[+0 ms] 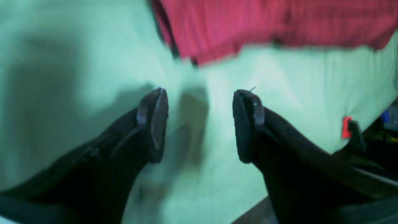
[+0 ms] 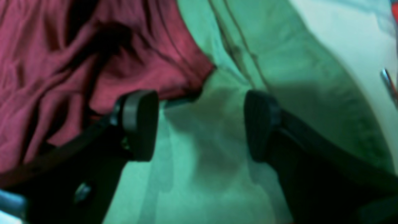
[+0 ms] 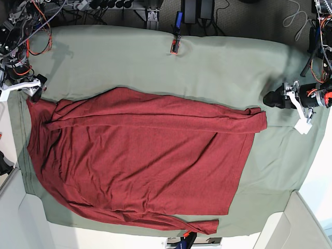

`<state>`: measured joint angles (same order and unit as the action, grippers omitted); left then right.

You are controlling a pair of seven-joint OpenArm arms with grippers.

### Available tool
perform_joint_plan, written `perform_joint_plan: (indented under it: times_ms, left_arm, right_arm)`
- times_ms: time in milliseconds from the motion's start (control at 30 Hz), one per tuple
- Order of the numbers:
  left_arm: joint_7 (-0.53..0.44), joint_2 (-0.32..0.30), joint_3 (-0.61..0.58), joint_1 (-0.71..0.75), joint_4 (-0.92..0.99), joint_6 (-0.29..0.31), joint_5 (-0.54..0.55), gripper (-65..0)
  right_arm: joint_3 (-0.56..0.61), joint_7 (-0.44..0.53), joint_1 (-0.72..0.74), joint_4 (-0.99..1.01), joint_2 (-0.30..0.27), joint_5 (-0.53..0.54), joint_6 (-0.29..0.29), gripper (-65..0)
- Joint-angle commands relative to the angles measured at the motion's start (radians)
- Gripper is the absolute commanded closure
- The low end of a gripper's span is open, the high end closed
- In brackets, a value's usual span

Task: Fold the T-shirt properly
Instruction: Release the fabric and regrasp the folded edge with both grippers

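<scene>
one desk [image 3: 129, 57] fills most of the base view, draped in a sage-green cloth [image 3: 223, 62]; one t-shirt [image 3: 145, 161], dark red and heathered, lies spread flat across the middle and lower left of that view, reaching from the left edge of the cloth to right of centre; its two long sleeves are both in sight, one folded across the upper edge of the body with its cuff at centre right, the other trailing along the bottom edge to a cuff at lower centre; two arms stand at the sides of the base view, one at each; the left gripper [image 1: 200, 124] has its jaws spread wide over bare cloth, holding nothing, with the shirt's edge in the upper part of the left wrist view; the right gripper [image 2: 200, 124] is likewise spread and empty, one fingertip [image 2: 140, 124] just beside the shirt's rumpled edge, the other over green cloth; one small red-and-black clamp [image 3: 175, 46] sits on the desk's upper edge.
</scene>
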<state>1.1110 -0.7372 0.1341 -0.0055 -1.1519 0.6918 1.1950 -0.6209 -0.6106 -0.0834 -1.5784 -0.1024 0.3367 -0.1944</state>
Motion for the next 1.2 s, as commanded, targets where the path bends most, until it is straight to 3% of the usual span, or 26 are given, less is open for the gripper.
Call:
perform_joint_plan:
  times_ms: [0, 167, 367, 467, 833, 1100, 1167]
  left_arm:
    - [-0.014, -0.017, 0.010, -0.014, -0.015, 0.006, 0.028, -36.1]
    - [-0.022, 0.047, 0.010, 0.009, -0.016, 0.006, 0.013, -36.1]
    - [-0.195, 0.118, 0.010, 0.003, -0.016, 0.006, -0.161, -36.1]
    - [-0.242, 0.137, 0.010, 0.000, -0.016, 0.006, -0.193, -36.1]
    - [-0.275, 0.211, 0.010, -0.098, -0.016, 0.006, -0.288, -36.1]
    - [-0.304, 0.216, 0.010, -0.100, -0.016, 0.006, -0.294, -36.1]
    - [-0.319, 0.216, 0.010, -0.100, -0.016, 0.006, -0.295, -36.1]
  right_arm:
    - [-0.001, 0.027, 0.022, -0.013, -0.013, 0.016, -0.003, -42.8]
    - [-0.001, 0.083, 0.029, 0.032, -0.013, 0.016, -0.001, -42.9]
    - [0.014, 0.087, 0.083, 0.088, -0.013, 0.027, -0.005, -42.8]
    - [0.030, 0.087, 0.096, 0.103, -0.013, 0.027, -0.005, -42.8]
    - [0.072, 0.087, 0.108, 0.103, -0.013, 0.019, -0.005, -42.8]
    - [0.074, 0.088, 0.110, 0.106, -0.013, 0.020, -0.005, -42.8]
    - [0.074, 0.092, 0.110, 0.107, -0.012, 0.024, -0.005, -40.1]
